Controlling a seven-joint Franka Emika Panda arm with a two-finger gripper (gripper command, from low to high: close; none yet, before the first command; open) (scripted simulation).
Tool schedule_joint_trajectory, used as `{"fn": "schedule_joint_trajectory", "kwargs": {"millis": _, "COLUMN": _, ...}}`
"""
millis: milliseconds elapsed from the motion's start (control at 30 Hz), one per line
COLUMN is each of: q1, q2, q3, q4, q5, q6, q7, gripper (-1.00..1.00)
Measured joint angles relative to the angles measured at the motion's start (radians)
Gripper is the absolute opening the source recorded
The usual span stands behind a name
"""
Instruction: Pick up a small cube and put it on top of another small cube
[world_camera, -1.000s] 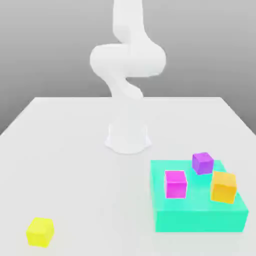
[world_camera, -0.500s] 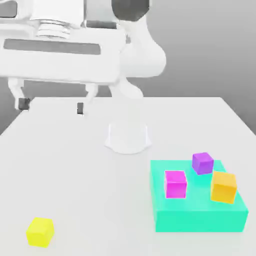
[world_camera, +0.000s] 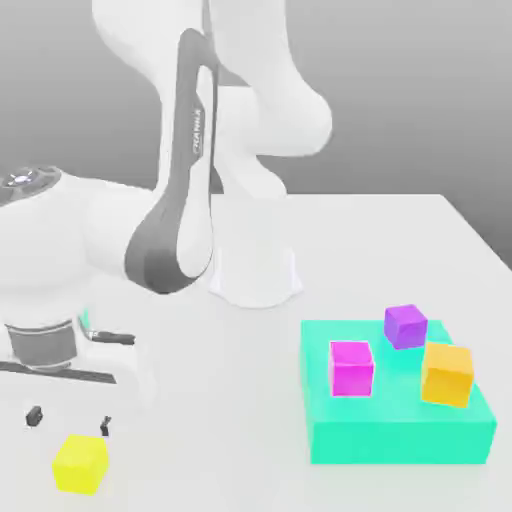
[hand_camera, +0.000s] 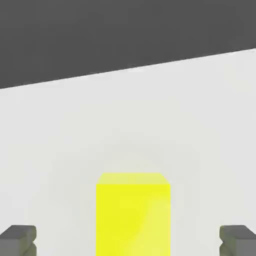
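Gripper (world_camera: 68, 420), jaws wide apart, had swung down from out of view to hover just above the yellow cube (world_camera: 81, 463), ready for the pick.

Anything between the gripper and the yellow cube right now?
Nothing. In the exterior view the open gripper hangs just above the yellow cube with only bare table around; the hand view shows the cube between the fingertips, unobstructed.
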Motion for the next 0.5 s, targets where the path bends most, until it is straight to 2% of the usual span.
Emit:
{"fn": "schedule_joint_trajectory", "kwargs": {"millis": 33, "q1": -0.011, "q2": 0.036, "q3": 0.012, "q4": 0.007, "q5": 0.011, "q6": 0.028, "q7": -0.009, "gripper": 0.0}}
{"fn": "schedule_joint_trajectory", "kwargs": {"millis": 67, "q1": -0.02, "q2": 0.066, "q3": 0.024, "q4": 0.014, "q5": 0.02, "q6": 0.051, "q7": -0.016, "gripper": -1.0}}
{"fn": "schedule_joint_trajectory", "kwargs": {"millis": 300, "q1": -0.022, "q2": 0.071, "q3": 0.026, "q4": 0.015, "q5": 0.021, "q6": 0.054, "q7": -0.016, "gripper": -1.0}}
{"fn": "schedule_joint_trajectory", "kwargs": {"millis": 433, "q1": 0.002, "q2": -0.049, "q3": -0.008, "q4": -0.012, "q5": -0.024, "q6": -0.039, "q7": 0.017, "gripper": -1.0}}
{"fn": "schedule_joint_trajectory", "kwargs": {"millis": 500, "q1": 0.043, "q2": -0.115, "q3": 0.008, "q4": -0.028, "q5": -0.045, "q6": -0.087, "q7": 0.061, "gripper": -1.0}}
